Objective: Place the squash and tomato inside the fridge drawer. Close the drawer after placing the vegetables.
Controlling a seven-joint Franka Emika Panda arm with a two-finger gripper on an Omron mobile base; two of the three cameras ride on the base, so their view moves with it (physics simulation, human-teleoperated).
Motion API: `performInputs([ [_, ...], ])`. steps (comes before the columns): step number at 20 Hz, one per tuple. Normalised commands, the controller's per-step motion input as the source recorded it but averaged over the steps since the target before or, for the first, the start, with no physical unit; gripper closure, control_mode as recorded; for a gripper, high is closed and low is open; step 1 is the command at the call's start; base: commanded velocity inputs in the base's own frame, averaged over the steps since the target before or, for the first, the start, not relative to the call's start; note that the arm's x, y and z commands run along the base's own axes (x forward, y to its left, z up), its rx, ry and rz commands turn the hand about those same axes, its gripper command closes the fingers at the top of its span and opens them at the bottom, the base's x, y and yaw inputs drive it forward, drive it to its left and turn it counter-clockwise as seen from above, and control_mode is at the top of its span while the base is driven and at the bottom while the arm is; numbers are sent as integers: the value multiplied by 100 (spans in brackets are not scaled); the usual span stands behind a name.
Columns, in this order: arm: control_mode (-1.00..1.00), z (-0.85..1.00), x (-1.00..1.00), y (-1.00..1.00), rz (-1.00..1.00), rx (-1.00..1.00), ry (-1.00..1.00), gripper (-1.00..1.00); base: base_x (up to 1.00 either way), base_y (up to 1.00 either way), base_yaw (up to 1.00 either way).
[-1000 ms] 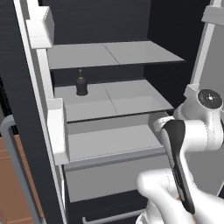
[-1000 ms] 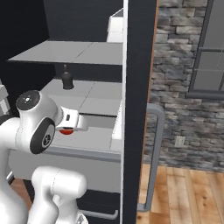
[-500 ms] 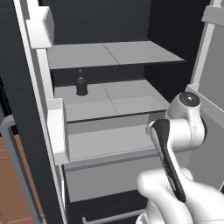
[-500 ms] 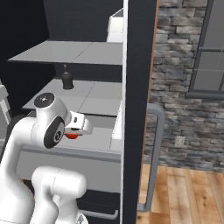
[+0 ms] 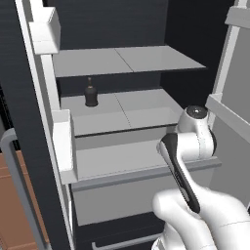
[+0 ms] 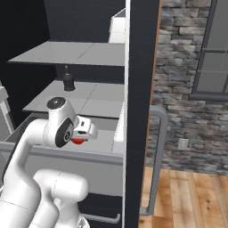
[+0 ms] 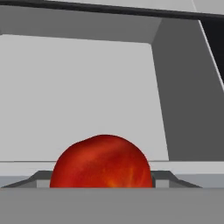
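Note:
The tomato [image 7: 101, 162], round and glossy red, sits close in front of the hand camera. In the right base view the tomato [image 6: 77, 141] shows as a red patch under the white hand. My gripper [image 6: 80, 136] is shut on it and hangs over the open fridge drawer [image 5: 128, 191], a wide light grey box with a plain front. The drawer's pale floor and back wall [image 7: 87, 87] spread out behind the tomato. The squash is out of view. In the left base view my own forearm hides the hand.
A small dark bottle [image 5: 91, 93] stands on the shelf above the drawer. The open fridge door [image 6: 140, 111] with its grey bar handle [image 6: 158, 156] stands close on the right. Door bins [image 5: 60, 141] flank the left side. A black lower drawer [image 5: 122, 234] lies beneath.
My arm has swung forward and down, carrying the tomato further over the drawer and a little lower. The drawer and the bottle have stayed put.

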Motion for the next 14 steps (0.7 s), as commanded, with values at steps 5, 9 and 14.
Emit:
performInputs([
  [5,-100,-44,19,0,1,0,4,100,0,0,0],
  [9,-100,-42,4,-5,2,0,7,100,0,0,0],
  [14,-100,-41,0,0,1,0,5,100,0,0,0],
])
